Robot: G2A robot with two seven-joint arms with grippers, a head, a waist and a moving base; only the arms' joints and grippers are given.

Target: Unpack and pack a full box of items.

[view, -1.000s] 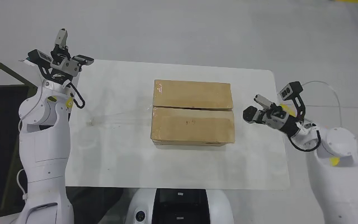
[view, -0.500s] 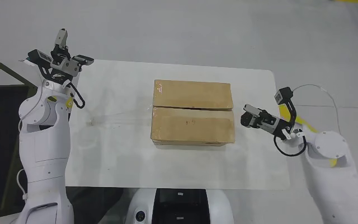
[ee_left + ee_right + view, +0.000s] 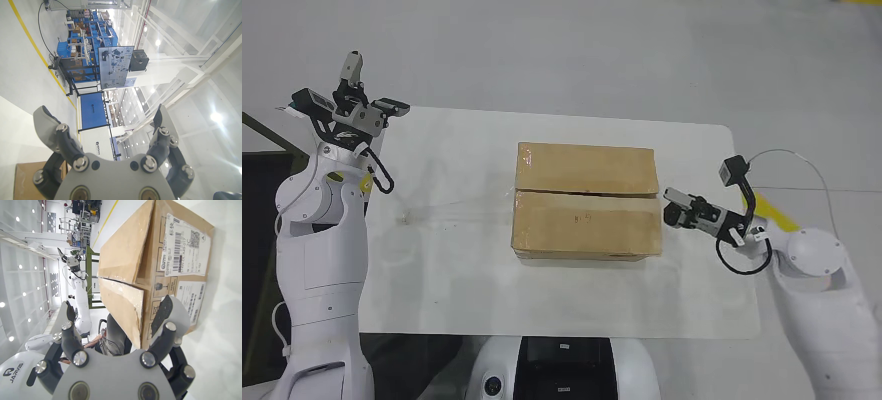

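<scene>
Top view: a brown cardboard box (image 3: 586, 201) is seen in the middle of the frame, set on a white flat surface (image 3: 462, 260). Its two top flaps are shut. A thin line (image 3: 587, 192) where the flaps meet is seen running across the box from left to right.

The right end effector (image 3: 672, 205) is found at the right of the frame, just beside the right end of the box and close to the end of that line. Its two fingers are held apart and nothing is gripped between them. Whether the box is touched cannot be told.

In the right wrist view, the short end wall of the box is seen close up. One dark finger pad (image 3: 160, 313) is placed in front of that end wall, and the other finger is kept out past the top edge of the box. White paper labels (image 3: 186, 251) with black bars are stuck on the end wall. A small gap is seen at the end of one flap.

The left end effector (image 3: 350, 85) is found at the upper left of the top view, by the far left corner of the surface and well apart from the box. It is pointed up, away from the surface. In the left wrist view its fingers (image 3: 47, 121) are spread wide, with nothing held between them.
</scene>
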